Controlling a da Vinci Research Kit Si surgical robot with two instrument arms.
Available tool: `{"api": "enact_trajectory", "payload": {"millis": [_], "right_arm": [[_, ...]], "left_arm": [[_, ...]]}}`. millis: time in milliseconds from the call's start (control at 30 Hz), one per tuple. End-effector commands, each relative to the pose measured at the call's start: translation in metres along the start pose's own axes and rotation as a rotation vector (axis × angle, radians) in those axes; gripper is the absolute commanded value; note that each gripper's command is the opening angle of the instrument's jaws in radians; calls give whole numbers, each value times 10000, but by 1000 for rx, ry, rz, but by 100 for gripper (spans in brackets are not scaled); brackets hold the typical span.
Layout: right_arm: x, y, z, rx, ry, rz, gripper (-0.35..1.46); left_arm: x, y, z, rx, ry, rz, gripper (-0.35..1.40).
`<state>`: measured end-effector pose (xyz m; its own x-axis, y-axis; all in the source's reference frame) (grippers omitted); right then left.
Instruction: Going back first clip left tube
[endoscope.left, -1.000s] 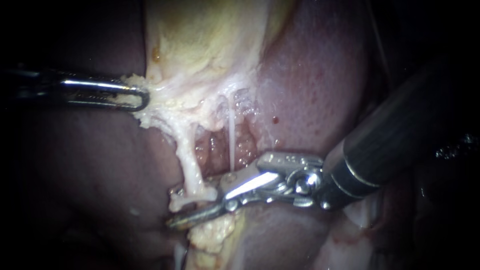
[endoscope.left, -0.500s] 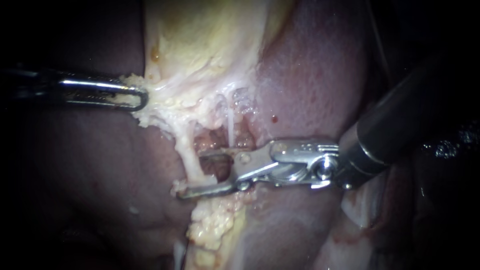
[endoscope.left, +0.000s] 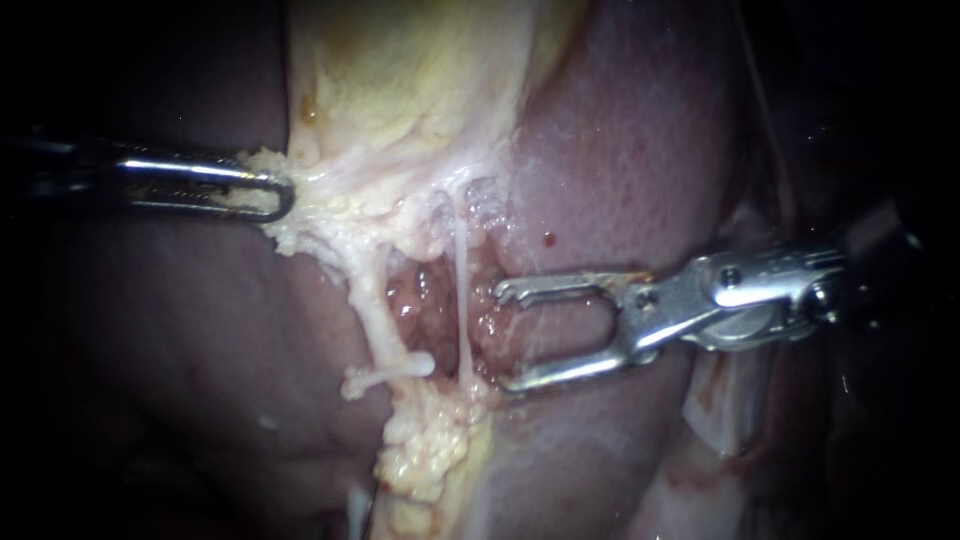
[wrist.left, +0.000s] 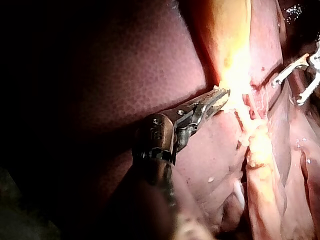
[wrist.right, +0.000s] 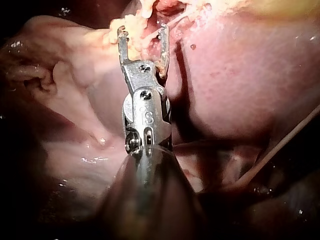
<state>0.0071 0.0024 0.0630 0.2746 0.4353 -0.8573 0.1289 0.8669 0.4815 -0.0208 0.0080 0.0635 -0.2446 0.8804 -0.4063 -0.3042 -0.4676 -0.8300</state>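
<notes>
the liver (endoscope.left: 640, 150) fills most of the scene, dark red around and under both instruments. the gallbladder (endoscope.left: 400, 80), pale yellow, lies ahead of the left instrument (endoscope.left: 275, 195). that instrument's jaws are clamped together on the gallbladder's whitish lower edge, holding it taut. the left wrist view shows the same grip on that edge (wrist.left: 220, 95).

the right instrument (endoscope.left: 503, 338) has its jaws spread wide in a fork with nothing between them. both tips point toward the tubes and rest over bare liver. its own wrist view shows the same open fork (wrist.right: 142, 35).

the left tube (endoscope.left: 372, 300), the thicker pale strand, runs away from the tissue held by the left jaws. it lies well ahead of the right tips. the right tube (endoscope.left: 462, 290), a thin white thread, stands just ahead of those tips, between them and the left tube.

the clip (endoscope.left: 390, 374), small and white, sits across the far end of the left tube, clear of the right jaws.
</notes>
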Motion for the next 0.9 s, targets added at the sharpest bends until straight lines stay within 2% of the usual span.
{"api": "enact_trajectory", "payload": {"millis": [33,167,300,400,500,600,767,900], "right_arm": [[2,0,-6,-12,0,5,50],[7,0,-24,-47,-7,16,50],[5,-1,-28,-79,-27,17,50],[5,-2,-30,-75,-45,11,50],[4,-2,-30,-75,-45,11,50],[4,-2,-30,-74,-45,11,50],[4,-2,-31,-74,-45,11,50],[4,-3,-32,-73,-45,10,50]], "left_arm": [[0,0,0,0,0,0,-35],[0,0,0,0,0,0,-35],[0,0,1,3,1,0,-35],[-2,0,5,6,3,1,-35],[-6,-2,14,12,6,4,-35],[-11,-4,31,25,12,7,-35],[-20,-9,61,18,9,9,-35],[-21,-12,68,18,13,10,-35]]}}
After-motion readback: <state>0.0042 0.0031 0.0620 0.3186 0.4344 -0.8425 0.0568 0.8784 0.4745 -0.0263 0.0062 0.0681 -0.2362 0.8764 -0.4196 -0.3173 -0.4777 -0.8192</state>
